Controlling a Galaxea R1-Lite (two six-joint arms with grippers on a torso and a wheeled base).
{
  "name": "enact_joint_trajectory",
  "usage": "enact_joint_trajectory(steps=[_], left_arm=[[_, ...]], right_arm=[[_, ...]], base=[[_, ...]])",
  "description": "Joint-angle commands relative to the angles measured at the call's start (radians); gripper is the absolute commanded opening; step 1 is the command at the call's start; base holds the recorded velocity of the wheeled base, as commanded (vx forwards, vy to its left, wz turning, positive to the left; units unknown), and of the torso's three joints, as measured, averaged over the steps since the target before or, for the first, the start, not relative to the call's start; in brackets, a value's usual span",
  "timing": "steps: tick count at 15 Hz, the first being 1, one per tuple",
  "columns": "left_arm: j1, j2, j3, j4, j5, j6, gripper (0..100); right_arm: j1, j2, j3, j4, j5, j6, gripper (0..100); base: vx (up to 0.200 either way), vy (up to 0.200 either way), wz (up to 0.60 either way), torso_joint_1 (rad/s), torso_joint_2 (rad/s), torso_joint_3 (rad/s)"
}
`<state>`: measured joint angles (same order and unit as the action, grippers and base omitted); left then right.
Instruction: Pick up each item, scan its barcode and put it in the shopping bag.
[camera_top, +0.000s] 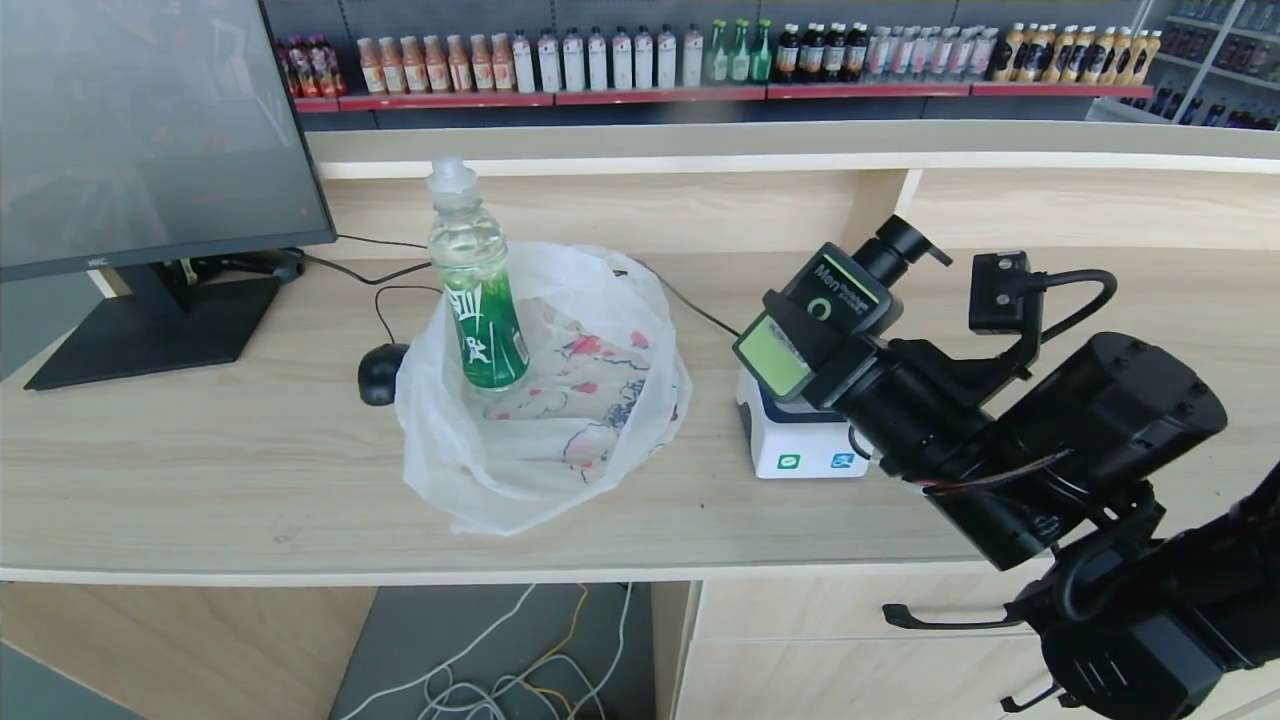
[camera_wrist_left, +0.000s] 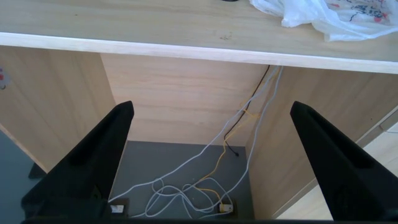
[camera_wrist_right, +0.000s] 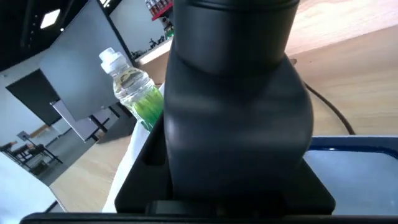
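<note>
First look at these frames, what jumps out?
The right gripper holds a black pump bottle tilted just above the white scanner, on the right of the counter. Mid-counter, a green drink bottle stands upright in the open shopping bag. The left gripper hangs open above and just off the counter's front edge.
</note>
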<state>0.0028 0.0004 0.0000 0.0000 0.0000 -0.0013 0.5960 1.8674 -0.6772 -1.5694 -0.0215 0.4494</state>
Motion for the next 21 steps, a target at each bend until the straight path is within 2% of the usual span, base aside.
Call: enact_joint_trajectory(steps=[1,9,14,21], left_arm=[[0.000,0.000,0.000,0.000,0.000,0.000,100],[0.000,0.000,0.000,-0.002,0.000,0.000,100],[0.000,0.000,0.000,0.000,0.000,0.000,100],[0.000,0.000,0.000,0.000,0.000,0.000,100]], right_arm=[[-0.002,0.029,-0.016,-0.001,-0.002,0.057,0],[-0.005,0.021,-0.024,-0.001,0.003,0.272,0],[-0.051,0.064,-0.012,0.000,0.000,0.278,0],[-0.071,0.076,-0.015,0.000,0.000,0.267,0]], base=[[0.000,0.000,0.00,0.000,0.00,0.000],[0.000,0.000,0.00,0.000,0.00,0.000],[0.000,0.000,0.00,0.000,0.00,0.000],[0.000,0.000,0.00,0.000,0.00,0.000]])
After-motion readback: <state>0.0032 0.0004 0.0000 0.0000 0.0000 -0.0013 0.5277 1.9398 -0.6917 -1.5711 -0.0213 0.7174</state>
